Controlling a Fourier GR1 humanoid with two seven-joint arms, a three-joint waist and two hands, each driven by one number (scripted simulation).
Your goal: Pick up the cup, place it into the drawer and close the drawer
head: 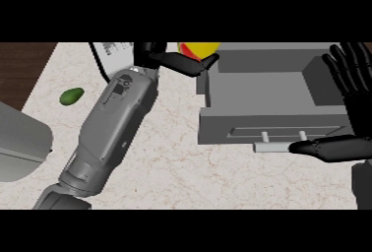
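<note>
A yellow cup (201, 48) with a red patch shows at the top of the counter, just past the open drawer's back left corner. My left hand (171, 60) is curled round the cup and hides most of it. The grey drawer (262, 91) stands pulled out, its inside bare, its front panel (276, 130) and pale handle (270, 147) facing me. My right hand (350, 78) is open at the drawer's right side, fingers pointing up. Its thumb (327, 147) lies beside the handle's right end.
A small green fruit (71, 96) lies on the speckled counter (218, 177) at the left. A grey rounded object (22, 142) fills the left edge. A white object (112, 53) sits at the top beside my left forearm (112, 128). Dark wood (22, 64) borders the top left.
</note>
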